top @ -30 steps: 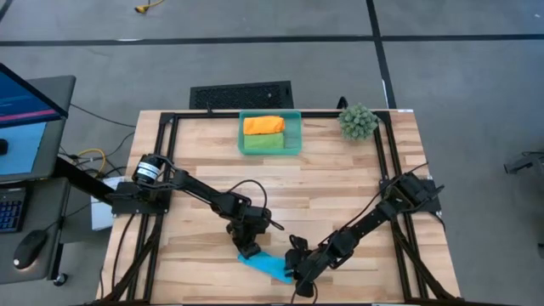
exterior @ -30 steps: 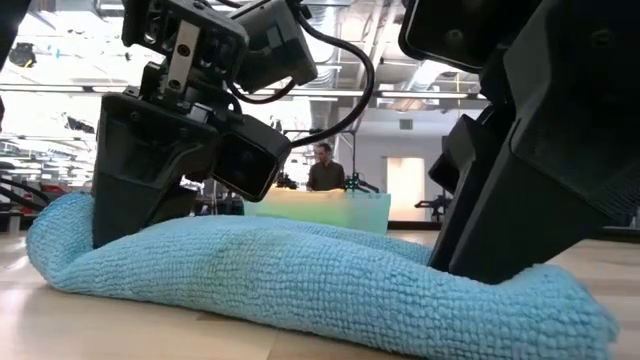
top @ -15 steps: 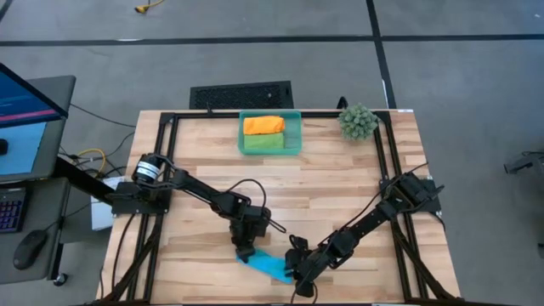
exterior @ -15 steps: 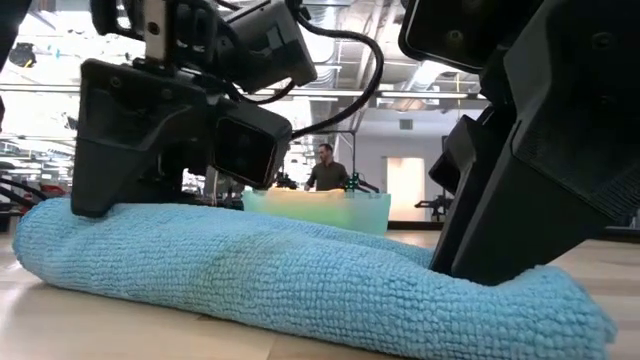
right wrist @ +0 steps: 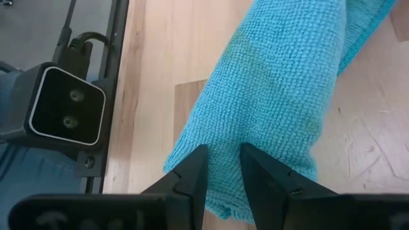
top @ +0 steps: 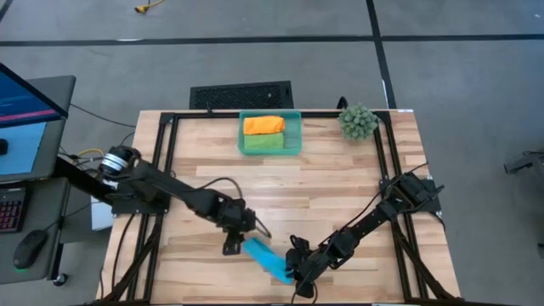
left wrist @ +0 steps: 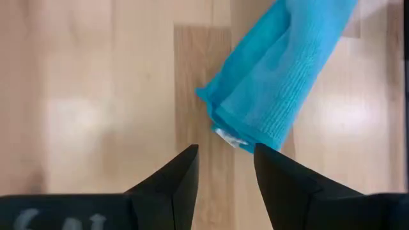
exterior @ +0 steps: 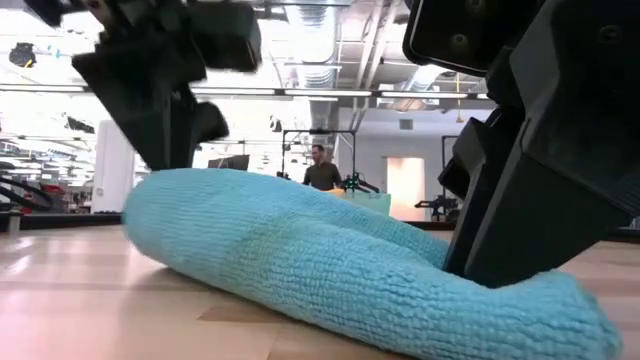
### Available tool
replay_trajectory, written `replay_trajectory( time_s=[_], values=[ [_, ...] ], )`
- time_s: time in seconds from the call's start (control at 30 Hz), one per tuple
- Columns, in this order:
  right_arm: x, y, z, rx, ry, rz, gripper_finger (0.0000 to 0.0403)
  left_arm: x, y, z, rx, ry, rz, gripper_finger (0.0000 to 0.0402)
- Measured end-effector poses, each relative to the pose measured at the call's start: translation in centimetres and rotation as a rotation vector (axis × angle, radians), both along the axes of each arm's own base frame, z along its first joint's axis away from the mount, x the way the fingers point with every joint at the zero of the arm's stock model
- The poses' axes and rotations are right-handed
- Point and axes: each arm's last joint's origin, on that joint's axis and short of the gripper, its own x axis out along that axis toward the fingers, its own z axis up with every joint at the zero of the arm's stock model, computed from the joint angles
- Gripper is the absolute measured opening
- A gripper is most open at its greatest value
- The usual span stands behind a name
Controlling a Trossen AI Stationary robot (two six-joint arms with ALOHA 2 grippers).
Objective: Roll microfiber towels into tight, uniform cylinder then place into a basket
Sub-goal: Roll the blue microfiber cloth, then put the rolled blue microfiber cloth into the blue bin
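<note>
Right end effector (top: 293,270) pinching blue towel (top: 265,258), left end effector (top: 231,246) beside

No lettering, label, brand or number can be read anywhere here — not on the wooden table (top: 340,183), not on the monitor (top: 25,93) at its side, whose lit screen shows only unreadable colour bands.

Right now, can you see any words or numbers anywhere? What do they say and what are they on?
No text can be read for sure.
Left tool's base, left wrist view: pale marks, cut off and too blurred to read.
Screen beside the table: too small to read.
Blue towel, basket, orange towel and green towel: no writing visible.
</note>
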Motion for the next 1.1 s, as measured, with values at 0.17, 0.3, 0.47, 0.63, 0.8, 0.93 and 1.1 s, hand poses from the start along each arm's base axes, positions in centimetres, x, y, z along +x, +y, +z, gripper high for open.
replay_trajectory(
  time_s=[0.17, 0.3, 0.47, 0.63, 0.8, 0.93, 1.1],
  values=[
    [0.0, 0.0, 0.0, 0.0, 0.0, 0.0, 0.012, -0.7, -2.5, 2.1, 0.045, -0.186, -0.106, 0.0142],
    [0.0, 0.0, 0.0, 0.0, 0.0, 0.0, 0.012, -0.2, -4.7, 2.4, 0.022, -0.357, -0.229, 0.0142],
    [0.0, 0.0, 0.0, 0.001, -0.002, -0.001, 0.012, 0.4, -5.3, 0.0, 0.04, -0.366, -0.269, 0.0142],
    [0.0, 0.0, 0.0, 0.0, -0.003, -0.001, 0.012, 0.9, -4.9, -2.7, 0.184, -0.337, -0.226, 0.0142],
    [0.0, 0.0, 0.0, 0.0, -0.002, -0.001, 0.012, 1.4, -4.6, -4.6, 0.22, -0.291, -0.224, 0.0142],
    [0.0, 0.0, 0.0, 0.0, -0.003, -0.001, 0.012, 1.8, -4.4, -5.8, 0.219, -0.263, -0.213, 0.0142],
    [0.0, 0.0, 0.0, 0.011, 0.004, 0.009, 0.012, 2.2, -3.9, -6.4, 0.202, -0.239, -0.173, 0.0142]
  ],
)
